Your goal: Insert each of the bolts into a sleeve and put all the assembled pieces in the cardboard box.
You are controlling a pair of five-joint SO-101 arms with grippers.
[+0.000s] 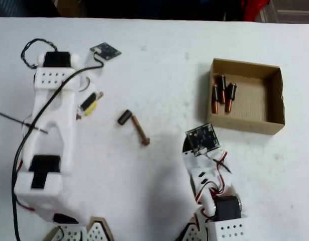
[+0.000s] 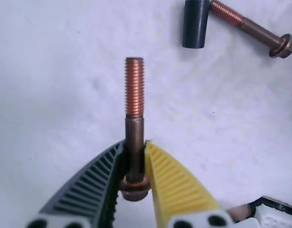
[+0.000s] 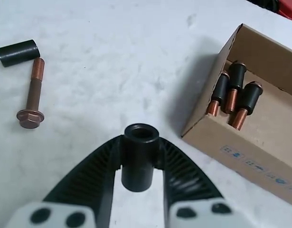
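A cardboard box (image 1: 254, 105) is set at the upper right of the high view on the white worktop (image 1: 159, 65). Three assembled pieces (image 1: 222, 94) are laid side by side against its left wall. Near the frame's centre a loose bolt (image 1: 140, 131) is laid with its threaded tip touching a loose sleeve (image 1: 124, 117).

The left arm is stretched along the left of the frame. The jaws of the left gripper (image 2: 135, 147) are clenched on a held bolt (image 2: 134, 90) just above its head, the threads projecting beyond them. The right arm is placed at the lower centre-right. The jaws of the right gripper (image 3: 140, 142) are clamped on a black held sleeve (image 3: 138, 164), its open bore exposed.
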